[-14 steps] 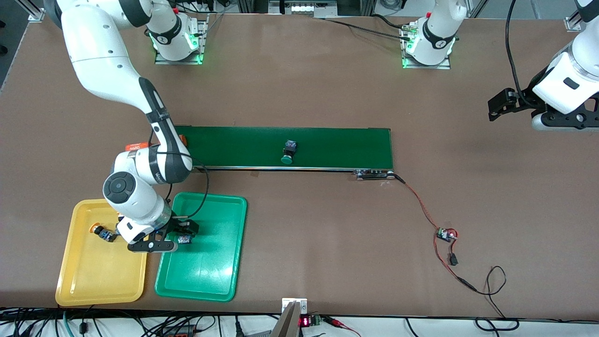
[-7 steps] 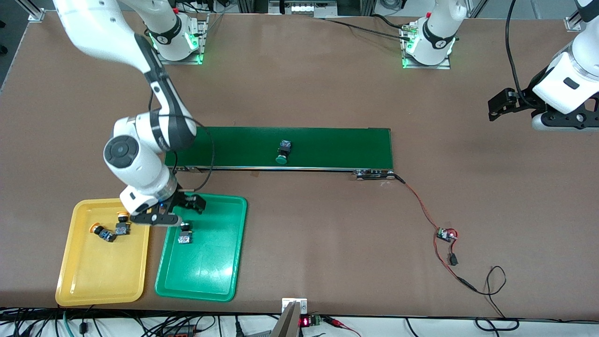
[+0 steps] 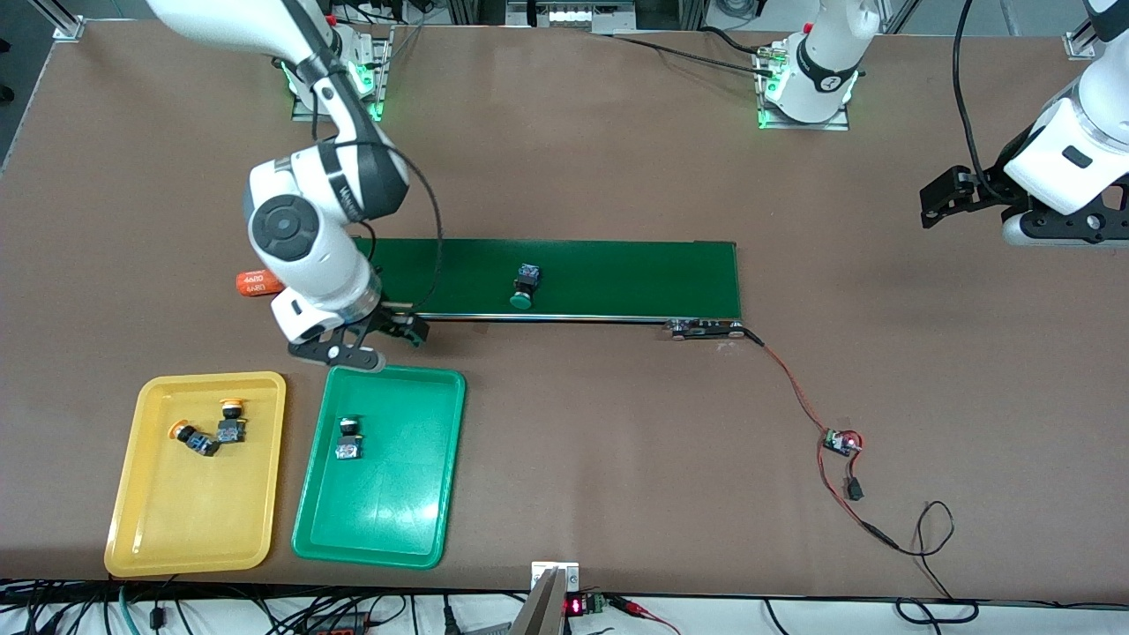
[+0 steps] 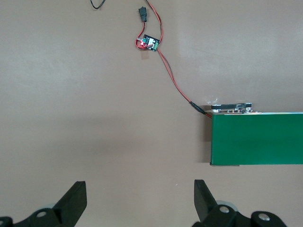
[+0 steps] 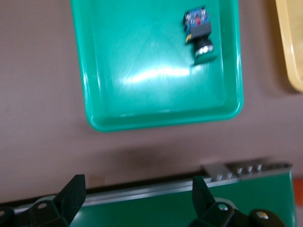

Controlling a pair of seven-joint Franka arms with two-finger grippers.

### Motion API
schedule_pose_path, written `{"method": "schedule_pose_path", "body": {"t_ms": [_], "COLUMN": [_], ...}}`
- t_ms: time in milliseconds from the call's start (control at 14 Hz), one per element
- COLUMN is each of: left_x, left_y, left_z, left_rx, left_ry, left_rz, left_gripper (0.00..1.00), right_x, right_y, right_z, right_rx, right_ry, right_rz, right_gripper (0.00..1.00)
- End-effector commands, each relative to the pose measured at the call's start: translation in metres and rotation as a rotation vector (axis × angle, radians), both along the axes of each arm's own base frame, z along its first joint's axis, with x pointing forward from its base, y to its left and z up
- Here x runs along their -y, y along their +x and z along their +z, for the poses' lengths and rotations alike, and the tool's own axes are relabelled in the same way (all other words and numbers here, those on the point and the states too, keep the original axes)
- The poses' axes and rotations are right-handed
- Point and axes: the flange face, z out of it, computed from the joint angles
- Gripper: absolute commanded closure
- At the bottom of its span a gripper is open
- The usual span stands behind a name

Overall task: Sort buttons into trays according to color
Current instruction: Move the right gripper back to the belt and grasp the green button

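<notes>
Two yellow-capped buttons (image 3: 183, 432) (image 3: 232, 422) lie in the yellow tray (image 3: 141, 520). One green-capped button (image 3: 349, 438) (image 5: 200, 30) lies in the green tray (image 3: 397, 529) (image 5: 161, 120), beside the yellow tray (image 5: 291, 47). Another green-capped button (image 3: 524, 287) sits on the belt. My right gripper (image 3: 388, 346) (image 5: 137, 191) hangs open and empty over the belt's edge just above the green tray. My left gripper (image 3: 935, 198) (image 4: 139, 193) waits open and empty over bare table at the left arm's end.
The long dark green conveyor belt (image 3: 617, 273) (image 4: 255, 139) (image 5: 165, 208) crosses the table's middle. An orange cylinder (image 3: 256, 284) lies at its end toward the right arm. A small circuit board (image 3: 842, 441) (image 4: 147, 42) on red wires lies nearer the front camera.
My right gripper has moved up and away from the green tray toward the belt, leaving a green button in the tray. The button on the belt has drifted toward the right arm's end.
</notes>
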Motion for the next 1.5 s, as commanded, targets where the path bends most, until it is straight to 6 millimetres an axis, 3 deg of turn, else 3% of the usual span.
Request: {"method": "schedule_pose_path", "body": {"t_ms": [0, 357, 857, 1071, 1429], "left_x": [-0.003, -0.003, -0.002, -0.001, -0.001], "left_y": [-0.002, -0.002, -0.002, -0.002, -0.002], "left_z": [0.008, 0.007, 0.007, 0.007, 0.007], "left_rx": [0.001, -0.003, -0.002, -0.002, -0.002], "left_ry": [0.011, 0.010, 0.011, 0.011, 0.010], "left_rz": [-0.019, -0.019, -0.020, -0.022, -0.022], "left_gripper": [0.00, 0.00, 0.00, 0.00, 0.00], "right_x": [-0.010, -0.035, -0.101, -0.112, -0.113], "right_y": [-0.016, -0.029, -0.067, -0.077, -0.079], "right_z": [0.005, 0.000, -0.025, -0.029, -0.058], "right_rx": [-0.023, -0.030, -0.066, -0.075, -0.103], "right_ry": [0.000, 0.000, -0.003, -0.007, -0.023], "right_rz": [-0.052, -0.073, 0.062, 0.120, 0.124], "right_gripper": [0.00, 0.00, 0.00, 0.00, 0.00]}}
